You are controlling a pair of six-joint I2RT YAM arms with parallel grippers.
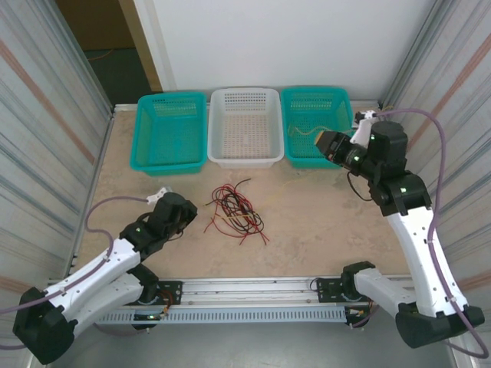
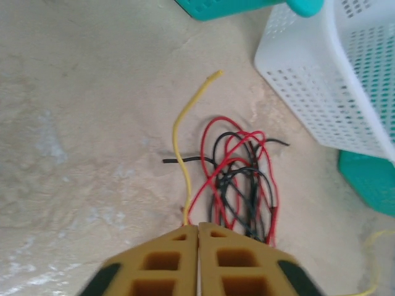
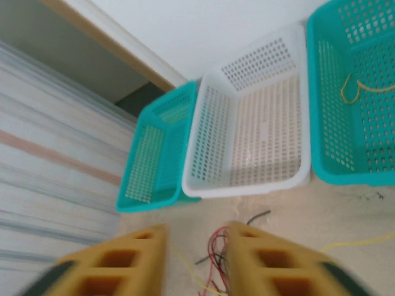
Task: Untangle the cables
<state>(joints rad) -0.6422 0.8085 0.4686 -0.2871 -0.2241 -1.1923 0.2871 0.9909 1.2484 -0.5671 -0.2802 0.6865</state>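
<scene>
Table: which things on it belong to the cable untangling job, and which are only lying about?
Job: red and black cables; yellow cable; right teal basket.
Lying about: left teal basket; white basket.

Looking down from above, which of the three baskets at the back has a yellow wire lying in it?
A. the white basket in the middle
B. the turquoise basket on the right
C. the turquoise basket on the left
B: a yellow wire lies curled on the floor of the right turquoise basket.
</scene>
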